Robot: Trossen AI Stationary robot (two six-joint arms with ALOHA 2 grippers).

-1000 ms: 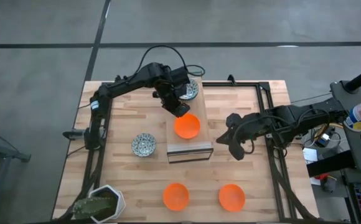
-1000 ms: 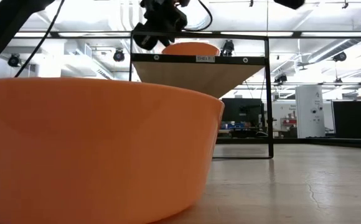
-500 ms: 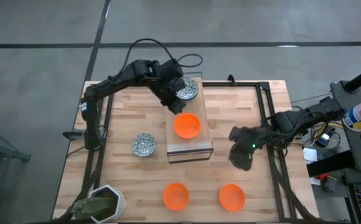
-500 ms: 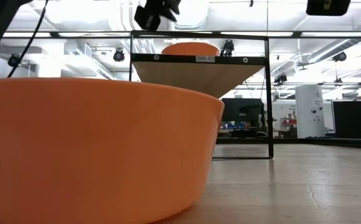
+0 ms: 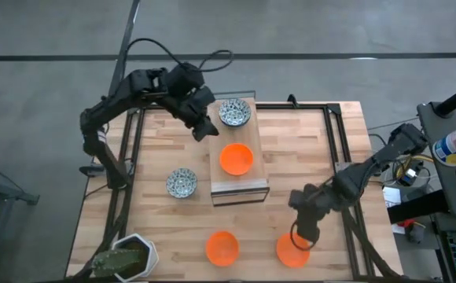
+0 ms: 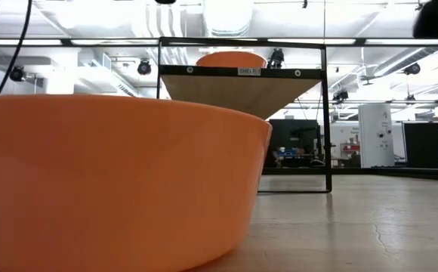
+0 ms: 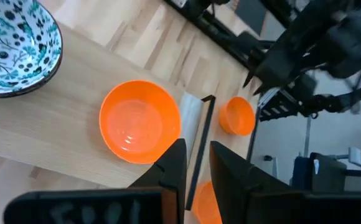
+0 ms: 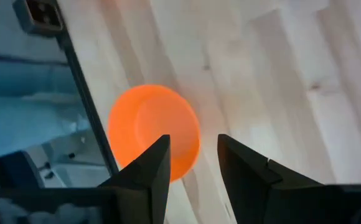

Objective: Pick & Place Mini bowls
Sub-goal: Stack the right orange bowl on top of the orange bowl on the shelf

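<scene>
A small raised shelf (image 5: 244, 135) stands mid-table. On it rest a plain orange mini bowl (image 5: 236, 159) and, at its far end, a blue-patterned mini bowl (image 5: 234, 112). On the table rest another blue-patterned bowl (image 5: 182, 183) and two orange bowls (image 5: 222, 247) (image 5: 292, 251). My left gripper (image 5: 207, 132) hangs open, left of the shelf's far end, with nothing between its fingers (image 7: 197, 146). My right gripper (image 5: 299, 237) stands open, pointing down over the far-right rim of the near-right orange bowl (image 8: 152, 130). I see no touch.
A white angular pot with a green plant (image 5: 126, 259) stands at the near left corner. Black frame rails (image 5: 338, 149) run along the table's sides. In the low view an orange bowl (image 6: 113, 181) fills the foreground, with the shelf (image 6: 242, 72) behind it.
My left gripper has drawn away from the orange bowl on the shelf, going up and toward the table's far left. That bowl stays on the shelf. My right gripper has gone from right of the shelf toward the near edge, ending over the near-right orange bowl.
</scene>
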